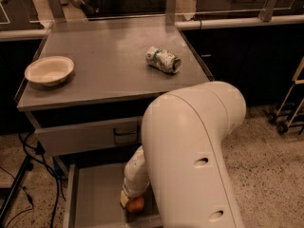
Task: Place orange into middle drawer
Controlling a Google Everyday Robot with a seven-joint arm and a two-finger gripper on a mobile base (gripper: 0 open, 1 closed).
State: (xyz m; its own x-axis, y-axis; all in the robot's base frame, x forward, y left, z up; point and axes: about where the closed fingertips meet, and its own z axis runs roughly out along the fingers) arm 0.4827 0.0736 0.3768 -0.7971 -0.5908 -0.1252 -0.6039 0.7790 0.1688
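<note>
The orange [136, 204] is a small bright round fruit low inside the open middle drawer [95, 198], a shallow grey drawer pulled out below the cabinet. My gripper [129, 201] is at the end of the white wrist reaching down into the drawer, right at the orange. The big white arm covers the drawer's right half. I cannot tell whether the orange rests on the drawer floor.
A white bowl [49, 70] sits at the left of the cabinet top and a green-and-white can [163, 60] lies on its side at the right. A closed drawer front with a dark handle [124, 135] is above the open drawer. Cables [28, 175] run along the floor at left.
</note>
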